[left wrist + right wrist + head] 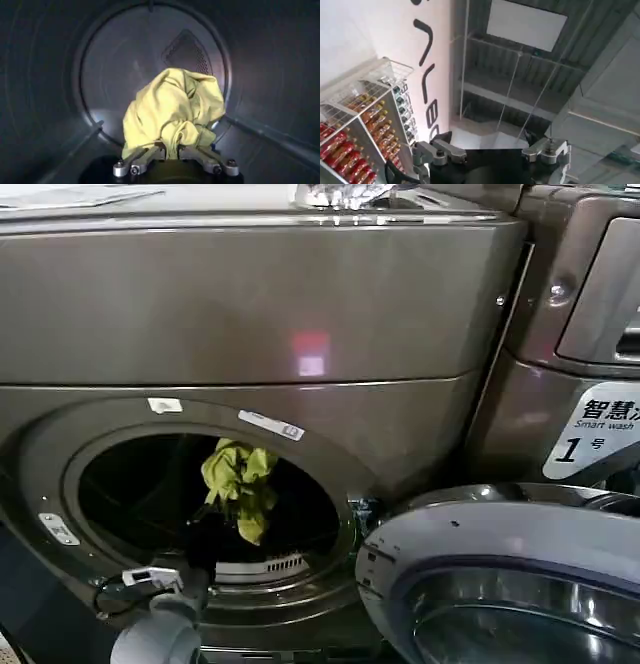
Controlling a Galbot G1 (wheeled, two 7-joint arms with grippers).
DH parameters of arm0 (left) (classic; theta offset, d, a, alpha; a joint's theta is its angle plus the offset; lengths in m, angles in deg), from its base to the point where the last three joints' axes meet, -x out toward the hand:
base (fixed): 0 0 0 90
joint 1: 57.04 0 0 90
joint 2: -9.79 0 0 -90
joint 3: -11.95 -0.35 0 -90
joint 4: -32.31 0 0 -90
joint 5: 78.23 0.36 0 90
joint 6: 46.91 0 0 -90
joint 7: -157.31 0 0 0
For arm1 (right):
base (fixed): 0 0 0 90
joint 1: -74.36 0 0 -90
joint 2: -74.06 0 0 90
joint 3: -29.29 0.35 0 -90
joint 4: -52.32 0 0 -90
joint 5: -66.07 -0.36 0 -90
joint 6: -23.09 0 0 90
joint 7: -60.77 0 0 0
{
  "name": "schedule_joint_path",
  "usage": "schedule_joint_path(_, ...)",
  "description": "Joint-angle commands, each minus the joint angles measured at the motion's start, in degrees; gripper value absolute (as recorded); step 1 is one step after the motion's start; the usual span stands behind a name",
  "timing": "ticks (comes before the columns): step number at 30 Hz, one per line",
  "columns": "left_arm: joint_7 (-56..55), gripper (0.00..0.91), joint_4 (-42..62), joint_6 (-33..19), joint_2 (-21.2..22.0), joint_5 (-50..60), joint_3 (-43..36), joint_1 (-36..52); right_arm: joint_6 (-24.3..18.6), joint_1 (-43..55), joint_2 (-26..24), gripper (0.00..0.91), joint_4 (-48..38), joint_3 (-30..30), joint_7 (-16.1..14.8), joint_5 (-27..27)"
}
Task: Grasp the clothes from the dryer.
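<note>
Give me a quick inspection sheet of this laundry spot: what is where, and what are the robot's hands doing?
Surface: dryer, bronze-grey front, door swung open at right.
Job's things: yellow-green clothes bunched in the drum opening, pinched by the left hand.
Clutter: crumpled silvery stuff on the dryer's top.
Hands: left hand inside the drum, shut on the clothes; right hand open, aimed up at the ceiling.
Cables: dark wire along the left arm at the drum rim.
Surroundings: second machine with a "1" label; rack of bottles.
</note>
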State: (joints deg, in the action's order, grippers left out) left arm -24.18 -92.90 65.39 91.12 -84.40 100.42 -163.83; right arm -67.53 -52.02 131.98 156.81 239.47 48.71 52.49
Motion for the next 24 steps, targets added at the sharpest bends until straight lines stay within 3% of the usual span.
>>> schedule_joint_path(1,-0.7,0.0,-1.5,0.0,0.2,-0.7,0.2,-2.0,0.0,-0.2,-0.1,0.907,-0.3,0.1,0.1,0.1)
schedule_joint_path(24,-0.7,0.0,-1.6,0.2,-0.6,-1.1,0.5,-2.1,0.7,-0.1,-0.1,0.907,-0.1,0.3,-1.2,0.0)
